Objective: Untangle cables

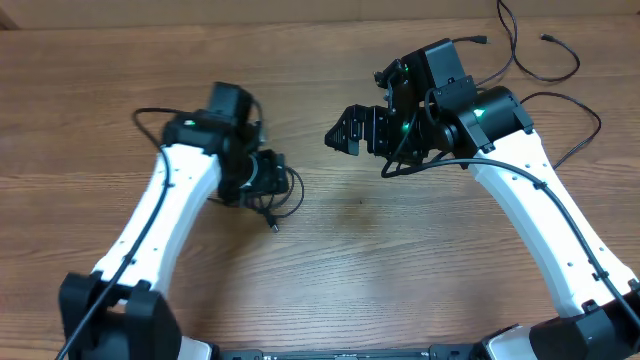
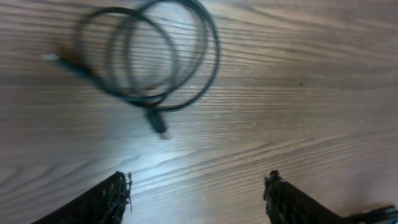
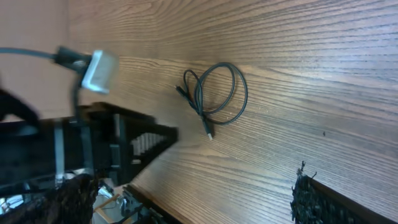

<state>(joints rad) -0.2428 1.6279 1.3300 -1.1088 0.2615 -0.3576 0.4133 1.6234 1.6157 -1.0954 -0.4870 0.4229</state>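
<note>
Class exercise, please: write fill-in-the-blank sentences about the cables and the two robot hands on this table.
1. The coiled cable lies on a table made of ____.
2. The loose cables lie on the ____ arm's side of the table.
3. The left hand and right hand are both ____, fingers apart.
Missing words: wood; right; open.

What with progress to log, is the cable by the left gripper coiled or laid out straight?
Coiled: the cable lies in several overlapping loops on the table, its plug ends poking out.
</note>
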